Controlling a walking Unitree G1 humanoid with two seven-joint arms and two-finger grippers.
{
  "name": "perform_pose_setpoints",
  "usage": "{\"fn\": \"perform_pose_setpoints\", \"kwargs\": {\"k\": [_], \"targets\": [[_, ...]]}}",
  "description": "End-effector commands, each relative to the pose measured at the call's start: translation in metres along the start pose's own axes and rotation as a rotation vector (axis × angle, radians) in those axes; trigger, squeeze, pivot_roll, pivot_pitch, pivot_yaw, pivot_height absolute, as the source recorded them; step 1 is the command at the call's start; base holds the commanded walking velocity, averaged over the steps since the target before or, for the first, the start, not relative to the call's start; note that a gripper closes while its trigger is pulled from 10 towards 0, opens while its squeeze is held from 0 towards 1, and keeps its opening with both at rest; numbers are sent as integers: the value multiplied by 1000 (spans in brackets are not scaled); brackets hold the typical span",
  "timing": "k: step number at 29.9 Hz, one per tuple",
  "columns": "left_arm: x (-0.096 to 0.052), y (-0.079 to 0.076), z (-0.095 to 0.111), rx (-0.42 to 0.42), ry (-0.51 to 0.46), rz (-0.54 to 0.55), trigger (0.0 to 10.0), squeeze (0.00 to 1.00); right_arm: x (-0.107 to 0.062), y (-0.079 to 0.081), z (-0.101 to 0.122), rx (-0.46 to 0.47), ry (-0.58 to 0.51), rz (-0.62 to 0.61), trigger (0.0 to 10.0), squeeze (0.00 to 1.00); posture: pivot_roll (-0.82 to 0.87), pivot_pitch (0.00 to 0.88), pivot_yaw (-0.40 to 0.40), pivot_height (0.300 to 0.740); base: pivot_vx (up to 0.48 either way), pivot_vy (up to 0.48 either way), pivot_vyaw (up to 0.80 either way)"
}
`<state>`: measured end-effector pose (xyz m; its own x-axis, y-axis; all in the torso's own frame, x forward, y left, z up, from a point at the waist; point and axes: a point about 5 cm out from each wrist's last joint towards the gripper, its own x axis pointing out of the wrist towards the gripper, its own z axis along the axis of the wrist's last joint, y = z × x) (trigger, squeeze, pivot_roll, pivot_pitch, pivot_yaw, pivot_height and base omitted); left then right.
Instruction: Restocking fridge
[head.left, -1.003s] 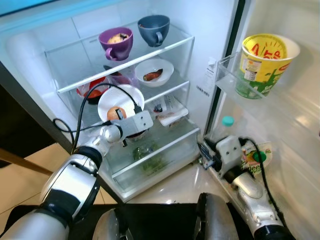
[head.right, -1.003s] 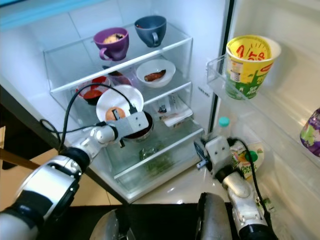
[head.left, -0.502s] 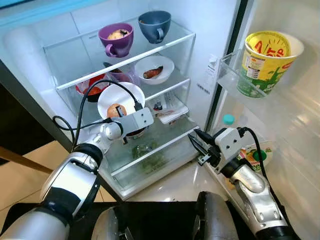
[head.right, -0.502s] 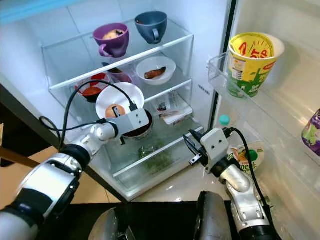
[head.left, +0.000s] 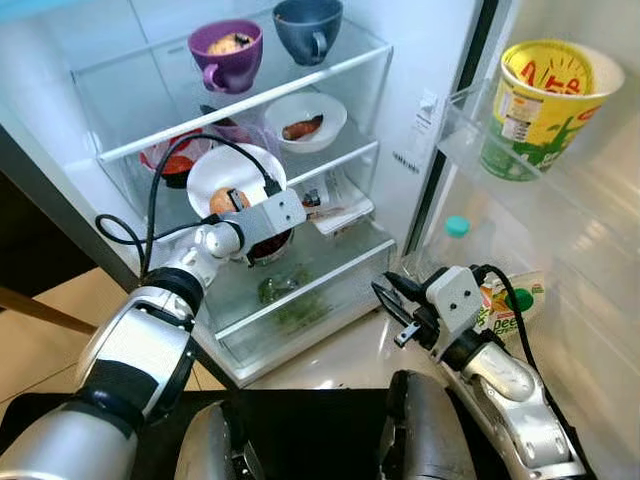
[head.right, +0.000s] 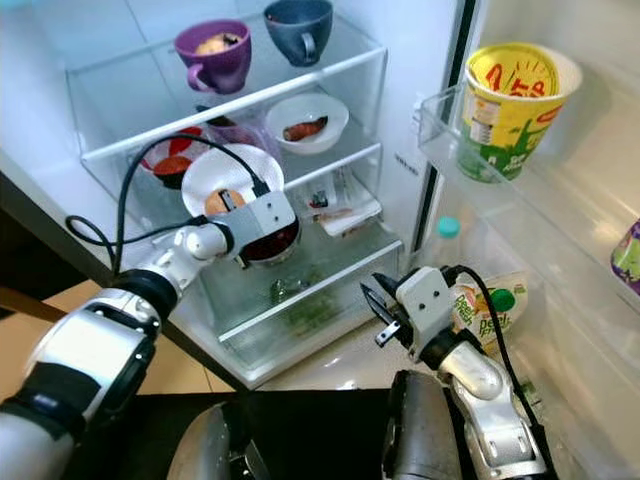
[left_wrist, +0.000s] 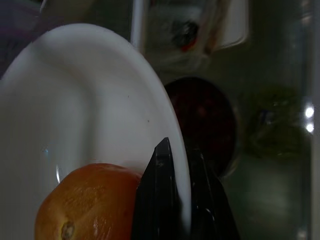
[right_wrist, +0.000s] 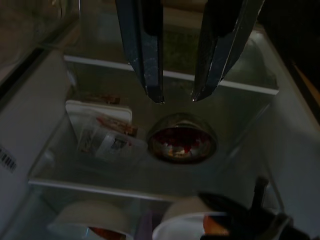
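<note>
A: Where is the left gripper (left_wrist: 175, 200)?

B: Inside the open fridge (head.left: 420, 60), at the white plate (head.left: 222, 176). Its 2 black fingers (left_wrist: 159, 190) are pinched on the plate's rim, one above it and one beneath. The plate is tilted and carries an orange fruit (head.left: 228, 201) right by the fingers.

A: What lies around the plate?

B: Just below it is a dark bowl of red food (right_wrist: 182, 139), and beside that bowl a wrapped packet (head.left: 335, 199). Behind the plate sits a bowl with red contents (head.left: 172, 160). Further back and toward the door side, a white bowl (head.left: 305, 120) holds a brown piece of food. On the glass shelf above the plate stand 2 cups, a purple cup (head.left: 226, 53) and a grey-blue cup (head.left: 307, 24). Under the plate, the clear drawer (head.left: 300, 300) has greens in it.

A: And the right gripper (head.left: 385, 292)?

B: Well apart from the plate, low in front of the drawer, fingers (right_wrist: 145, 50) spread with nothing between them. Beyond it, the door rack holds a yellow noodle cup (head.left: 545, 105); lower down are a teal-capped bottle (head.left: 455, 228) and a green-capped carton (head.left: 508, 305).
</note>
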<state>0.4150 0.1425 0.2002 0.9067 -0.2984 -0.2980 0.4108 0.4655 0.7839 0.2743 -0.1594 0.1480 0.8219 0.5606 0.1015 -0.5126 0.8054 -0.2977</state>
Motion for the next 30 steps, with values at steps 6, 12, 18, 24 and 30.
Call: {"fn": "perform_pose_setpoints", "kwargs": {"k": [6, 12, 18, 24, 30], "targets": [[-7, 19, -12, 4, 59, 55, 10000, 0, -7, 8, 0, 27, 27, 17, 10000, 0, -131, 378, 104, 474, 0, 0, 0], [-9, 30, -8, 12, 52, 92, 10000, 0, -9, 10, 2, 35, 38, 15, 10000, 0, -136, 385, 103, 474, 0, 0, 0], [-11, 39, -5, 14, 50, 115, 10000, 0, -11, 11, 3, 37, 46, 12, 10000, 0, -139, 384, 102, 474, 0, 0, 0], [-14, 51, 0, -35, 30, 154, 10000, 0, -11, 10, 4, 36, 50, 9, 10000, 0, -139, 382, 101, 474, 0, 0, 0], [-17, 60, -2, -38, 48, 182, 10000, 0, -10, 9, 5, 34, 49, 9, 10000, 0, -137, 381, 99, 474, 0, 0, 0]]}}
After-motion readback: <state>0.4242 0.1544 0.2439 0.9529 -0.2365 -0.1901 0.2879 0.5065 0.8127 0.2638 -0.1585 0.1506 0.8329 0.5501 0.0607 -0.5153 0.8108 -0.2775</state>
